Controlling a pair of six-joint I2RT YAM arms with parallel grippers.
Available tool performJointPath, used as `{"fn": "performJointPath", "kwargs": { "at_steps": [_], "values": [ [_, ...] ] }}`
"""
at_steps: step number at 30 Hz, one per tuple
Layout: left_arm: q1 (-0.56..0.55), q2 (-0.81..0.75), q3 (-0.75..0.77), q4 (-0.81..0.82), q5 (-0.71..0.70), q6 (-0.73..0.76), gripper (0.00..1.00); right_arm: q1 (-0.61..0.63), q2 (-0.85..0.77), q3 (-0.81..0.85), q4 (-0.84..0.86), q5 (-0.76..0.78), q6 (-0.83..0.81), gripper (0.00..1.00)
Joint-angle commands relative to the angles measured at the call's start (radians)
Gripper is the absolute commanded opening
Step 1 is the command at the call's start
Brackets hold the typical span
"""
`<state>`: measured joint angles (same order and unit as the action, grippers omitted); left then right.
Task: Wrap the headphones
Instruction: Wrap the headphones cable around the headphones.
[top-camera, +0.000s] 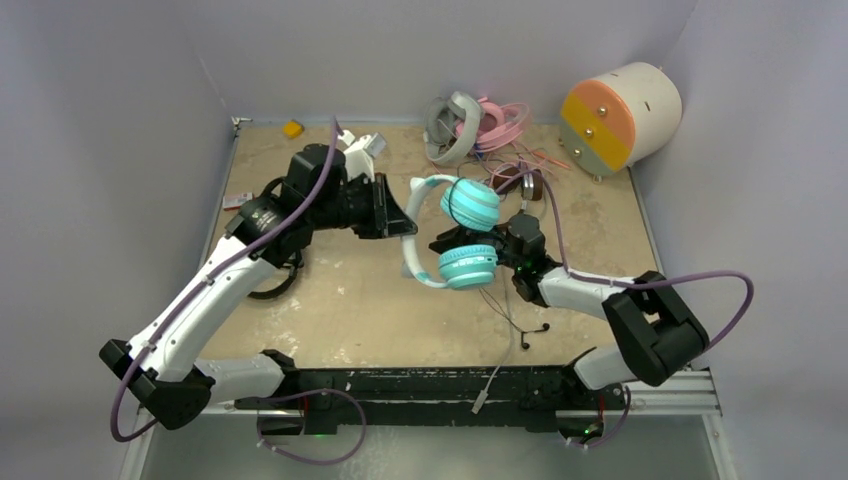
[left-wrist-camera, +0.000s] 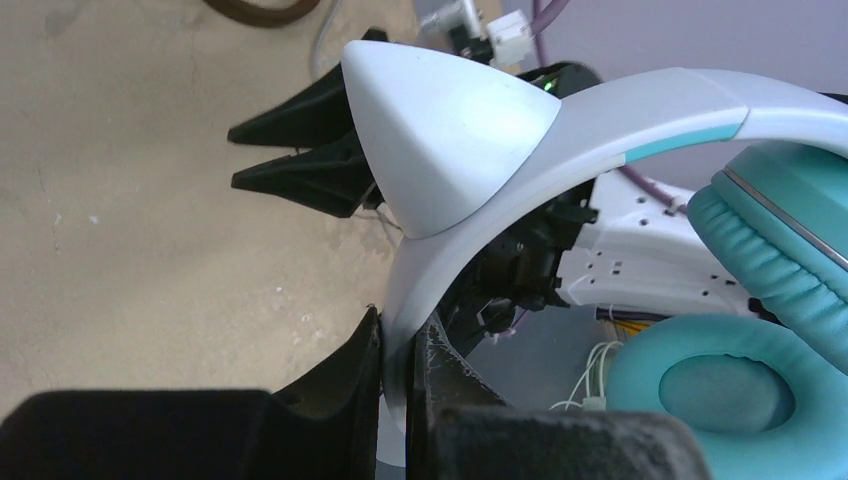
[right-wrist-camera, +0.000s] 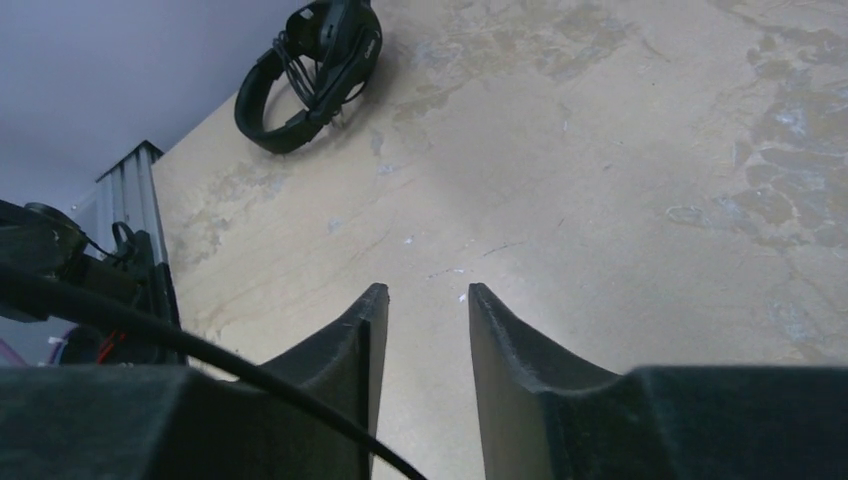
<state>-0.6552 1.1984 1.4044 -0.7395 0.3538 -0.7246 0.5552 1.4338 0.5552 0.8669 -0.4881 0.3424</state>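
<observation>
- The teal-and-white headphones (top-camera: 455, 230) are at the middle of the top view, between the two arms, with the white headband curving to the left and the two teal cups stacked one above the other on the right.
- The left fingers (left-wrist-camera: 355, 370) are clamped on the white headband. In the left wrist view the band passes straight between them at the bottom centre, and a white pointed ear on the band stands just above.
- The teal cups fill the right side of that view, with the padded ring of one at the lower right.
- The right fingers (right-wrist-camera: 350, 350) stand a narrow gap apart with nothing between them, only bare counter (right-wrist-camera: 620, 200) beyond.
- In the top view they point left and sit just beside the lower cup. I cannot tell whether they touch it.
- A thin dark cable (top-camera: 508, 312) runs from below the cups toward the bottom of the top view.
- The cups hang clear of the counter.
- A black pair (right-wrist-camera: 310, 75) lies at the upper left of the right wrist view, near the counter's edge.
- A grey-white pair (top-camera: 450, 125) and a pink pair (top-camera: 500, 122) lie together at the top centre of the top view, with a brown-and-silver pair (top-camera: 525, 183) just below them.
- A big cream cylinder (top-camera: 620, 115) with an orange-and-yellow face sits at the upper right.
</observation>
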Motion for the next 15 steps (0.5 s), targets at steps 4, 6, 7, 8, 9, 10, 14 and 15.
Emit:
{"fn": "performJointPath", "kwargs": {
  "at_steps": [4,6,7,8,9,10,14,15],
  "values": [
    [0.051,0.019,0.186,0.045,0.027,-0.060,0.00,0.054,0.018,-0.059,0.171,-0.016,0.082,0.27],
    [0.063,0.040,0.211,0.055,0.025,-0.066,0.00,0.085,-0.006,-0.074,0.151,-0.006,0.072,0.21],
    [0.072,0.051,0.226,0.059,0.021,-0.070,0.00,0.108,-0.023,-0.080,0.139,0.000,0.066,0.18],
    [0.083,0.061,0.238,0.063,0.019,-0.073,0.00,0.126,-0.039,-0.085,0.127,0.003,0.059,0.15],
    [0.097,0.070,0.249,0.068,0.019,-0.075,0.00,0.144,-0.055,-0.087,0.108,0.003,0.054,0.11],
    [0.113,0.078,0.260,0.070,0.017,-0.075,0.00,0.165,-0.075,-0.088,0.087,0.005,0.048,0.07],
    [0.200,0.103,0.291,0.074,-0.022,-0.076,0.00,0.248,-0.156,-0.087,-0.016,0.013,0.019,0.00],
    [0.221,0.105,0.291,0.074,-0.041,-0.076,0.00,0.269,-0.176,-0.084,-0.048,0.018,0.012,0.00]
  ]
}}
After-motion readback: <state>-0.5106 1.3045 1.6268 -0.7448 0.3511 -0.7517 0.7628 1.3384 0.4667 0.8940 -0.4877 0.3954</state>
